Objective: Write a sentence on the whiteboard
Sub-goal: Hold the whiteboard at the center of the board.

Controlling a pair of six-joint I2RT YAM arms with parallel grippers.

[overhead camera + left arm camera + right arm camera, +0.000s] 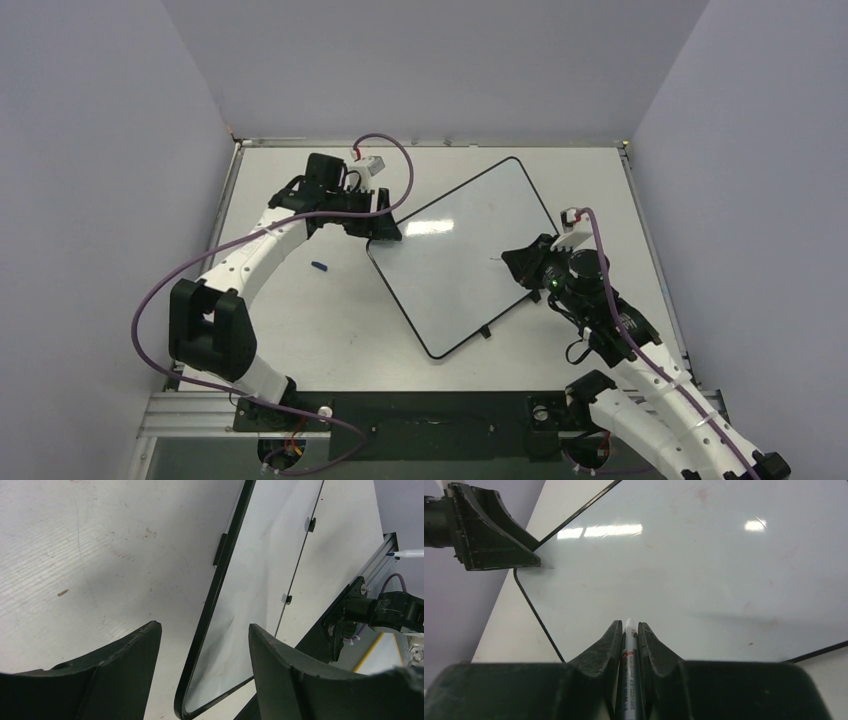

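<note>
The whiteboard (455, 265) lies turned at an angle in the middle of the table, its white face bare apart from faint smudges; no sentence is in view. My left gripper (386, 230) is open at the board's left corner. In the left wrist view the gripper (205, 627) straddles the black-edged corner (186, 705), one finger over the table and one over the board. Over the board's right part, my right gripper (518, 262) is shut on a white marker (628, 645). The right wrist view has the gripper (628, 626) looking across the whiteboard (694, 565).
A small blue cap (320, 266) lies on the table left of the board. Grey walls close in the table on three sides. A metal rail (200, 410) runs along the near edge by the arm bases.
</note>
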